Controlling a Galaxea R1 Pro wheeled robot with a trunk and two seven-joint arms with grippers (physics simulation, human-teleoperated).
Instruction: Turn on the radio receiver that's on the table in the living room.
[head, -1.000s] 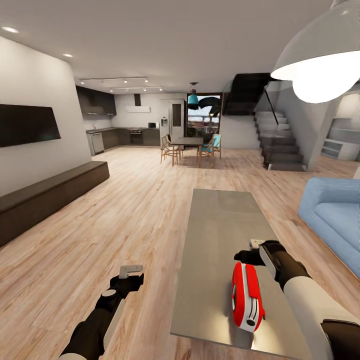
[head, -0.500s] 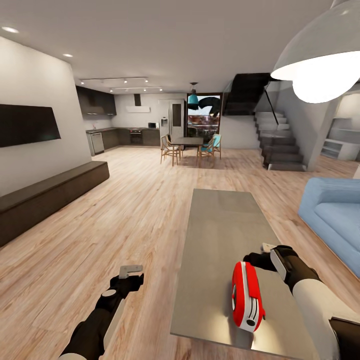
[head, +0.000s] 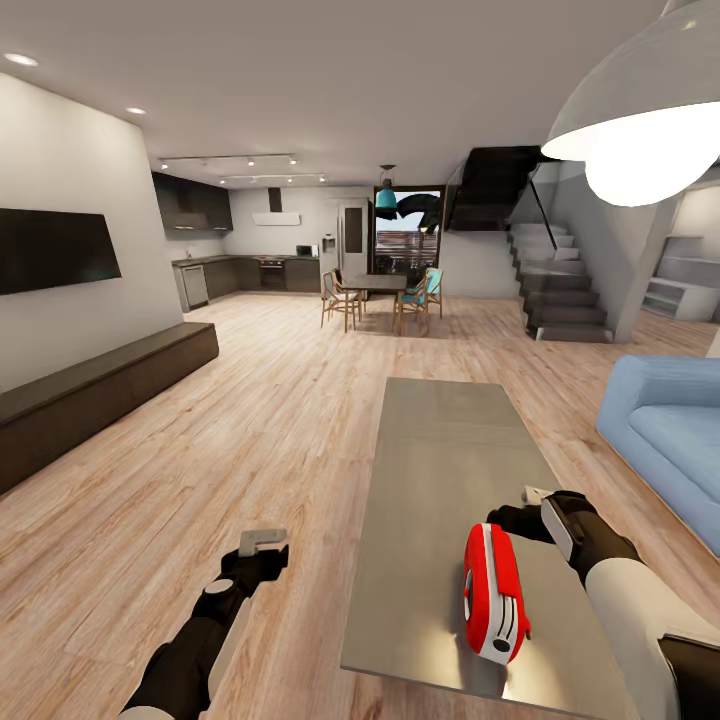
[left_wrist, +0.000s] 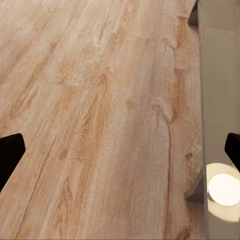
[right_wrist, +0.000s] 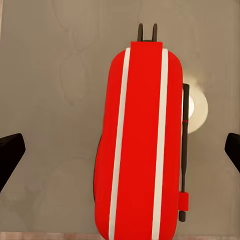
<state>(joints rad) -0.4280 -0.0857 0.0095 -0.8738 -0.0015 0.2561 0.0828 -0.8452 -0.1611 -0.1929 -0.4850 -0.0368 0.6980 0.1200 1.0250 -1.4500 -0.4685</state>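
Note:
The red radio receiver (head: 493, 592) with white trim lies on the near end of the long grey-beige table (head: 440, 450). My right gripper (head: 515, 520) hovers open just above and beyond its far end. The right wrist view looks straight down on the radio receiver (right_wrist: 140, 145), a thin dark rod running along one side, with the right gripper (right_wrist: 120, 150) spread wide over it and the table (right_wrist: 50, 75). My left gripper (head: 262, 545) hangs open over the wooden floor, left of the table. In the left wrist view the left gripper (left_wrist: 120, 150) is over floorboards beside the table (left_wrist: 220, 100).
A blue sofa (head: 670, 430) stands right of the table. A long dark bench (head: 100, 385) runs along the left wall under a TV (head: 55, 248). A large pendant lamp (head: 640, 120) hangs close at the upper right. Dining table with chairs (head: 378, 290) and stairs (head: 560, 290) are far back.
My right gripper has shifted a little to the right and nearer, staying beside the radio's far end. The left arm and the radio have not moved.

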